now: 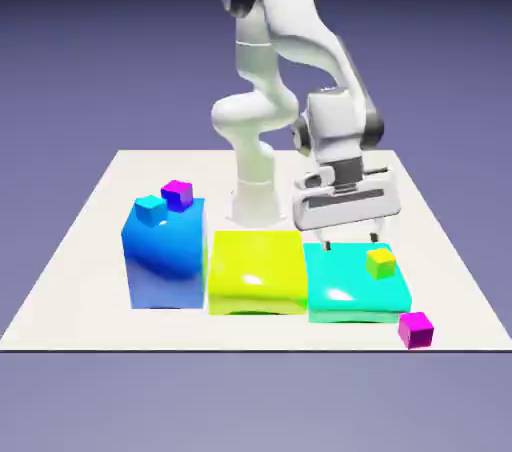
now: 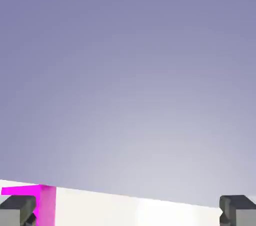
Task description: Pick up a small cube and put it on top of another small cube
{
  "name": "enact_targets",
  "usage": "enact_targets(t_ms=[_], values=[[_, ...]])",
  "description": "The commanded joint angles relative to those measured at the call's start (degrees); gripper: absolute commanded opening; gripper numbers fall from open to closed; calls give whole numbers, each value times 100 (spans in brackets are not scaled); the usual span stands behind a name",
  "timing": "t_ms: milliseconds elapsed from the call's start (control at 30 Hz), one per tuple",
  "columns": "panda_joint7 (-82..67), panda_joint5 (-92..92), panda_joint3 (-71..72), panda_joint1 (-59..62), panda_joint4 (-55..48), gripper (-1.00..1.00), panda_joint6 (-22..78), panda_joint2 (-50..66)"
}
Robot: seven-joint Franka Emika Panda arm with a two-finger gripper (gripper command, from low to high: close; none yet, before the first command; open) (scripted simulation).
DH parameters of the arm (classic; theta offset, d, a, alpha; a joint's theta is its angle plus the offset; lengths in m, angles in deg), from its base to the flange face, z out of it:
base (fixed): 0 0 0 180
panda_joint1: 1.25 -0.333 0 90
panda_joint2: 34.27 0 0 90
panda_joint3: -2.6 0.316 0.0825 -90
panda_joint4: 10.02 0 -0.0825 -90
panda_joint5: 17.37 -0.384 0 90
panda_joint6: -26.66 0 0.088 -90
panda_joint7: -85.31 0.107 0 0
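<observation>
The gripper (image 1: pixel 350 241) hangs spread and empty. In the exterior view, the magenta cube (image 1: pixel 416 330) sits at its five o'clock, by the table's (image 1: pixel 70 285) front edge, with bare tabletop toward one o'clock.

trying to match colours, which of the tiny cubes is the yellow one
The tiny yellow cube resting on the turquoise block; the other tiny cubes are magenta, violet and cyan.
</observation>
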Motion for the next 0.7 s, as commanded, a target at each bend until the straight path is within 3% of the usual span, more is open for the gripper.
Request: enact_targets(t_ms=[0, 367, 567, 600, 667], values=[[53, -49, -63, -157, -146, 0, 77, 208], [612, -564, -727, -1963, -1685, 0, 893, 2403], [396, -880, -324, -1614, -2033, 0, 300, 3329], [396, -880, -324, -1614, -2033, -100, 300, 3329], [444, -809, -414, -1692, -1955, -100, 432, 3122]])
